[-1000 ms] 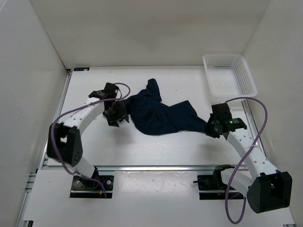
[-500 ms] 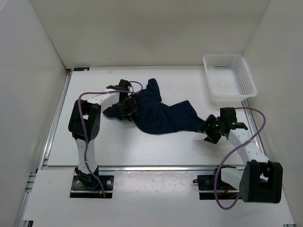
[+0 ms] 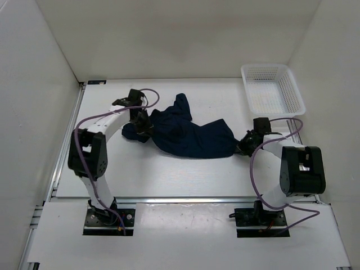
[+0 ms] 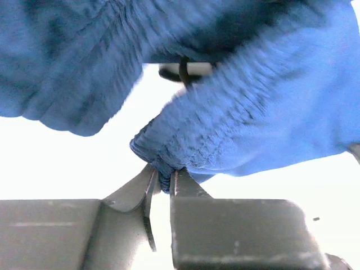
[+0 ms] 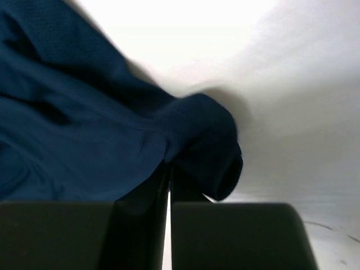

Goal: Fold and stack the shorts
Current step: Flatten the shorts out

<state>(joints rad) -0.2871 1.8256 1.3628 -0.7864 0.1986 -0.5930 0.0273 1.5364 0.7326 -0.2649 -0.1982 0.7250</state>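
Note:
The dark navy shorts lie crumpled across the middle of the white table. At their left end my left gripper is shut on the gathered waistband edge, which shows pinched between the fingers in the left wrist view. At their right end my right gripper is shut on a fold of the hem; the dark cloth bunches over its closed fingertips.
A white mesh basket stands at the back right corner. White walls enclose the table on the left, back and right. The right arm's purple cable loops near the basket's front. Bare table lies in front of the shorts.
Both grippers closed onto the shorts' ends. The left one slid back left a little, bunching cloth there; the right one moved down and in to the right end of the shorts.

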